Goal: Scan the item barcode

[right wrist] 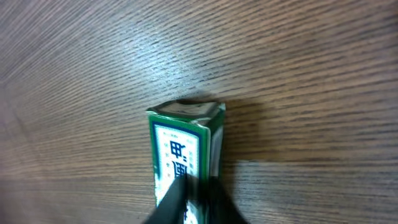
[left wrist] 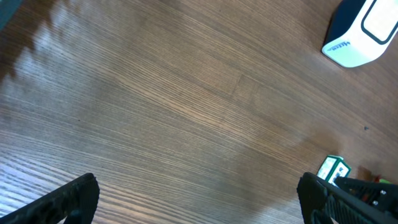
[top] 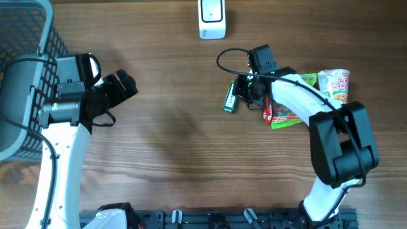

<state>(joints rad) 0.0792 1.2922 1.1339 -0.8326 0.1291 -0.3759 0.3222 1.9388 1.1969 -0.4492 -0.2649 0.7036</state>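
Resting on the table (top: 178, 127), the white scanner (top: 212, 18) stands well beyond the right pincer (right wrist: 196, 196), which is shut over the near end of the green box (right wrist: 183, 140). Lifting and scanning are not yet done. The left pincer (top: 127, 86) gapes wide, well apart.

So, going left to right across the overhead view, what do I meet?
Wire basket → left gripper → white scanner → green box → snack packets → cup noodles.
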